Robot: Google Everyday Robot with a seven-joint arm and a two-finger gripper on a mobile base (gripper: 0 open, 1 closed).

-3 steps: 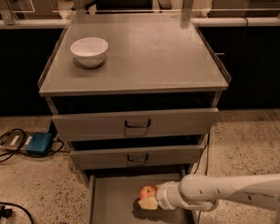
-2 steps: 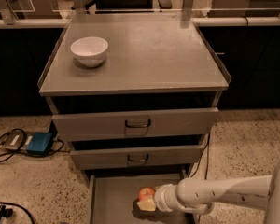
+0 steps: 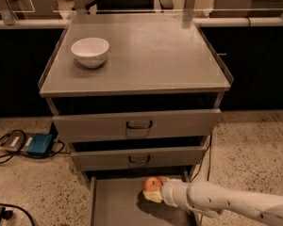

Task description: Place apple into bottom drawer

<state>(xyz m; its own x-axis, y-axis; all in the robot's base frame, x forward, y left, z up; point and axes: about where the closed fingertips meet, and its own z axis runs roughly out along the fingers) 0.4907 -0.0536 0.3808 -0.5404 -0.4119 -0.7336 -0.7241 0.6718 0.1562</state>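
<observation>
The bottom drawer (image 3: 115,204) is pulled open below the two upper drawers, its flat grey floor showing. The red-orange apple (image 3: 153,183) is over the drawer's floor near its back right, held at the tip of my gripper (image 3: 153,191). My white arm reaches in from the lower right. The fingers are shut on the apple. I cannot tell if the apple touches the floor.
A white bowl (image 3: 90,51) stands on the cabinet top (image 3: 155,55) at the left. The two upper drawers (image 3: 139,125) are slightly ajar. A blue box (image 3: 39,144) and cables lie on the speckled floor to the left.
My arm has moved a little right and further into the drawer, carrying the apple with it.
</observation>
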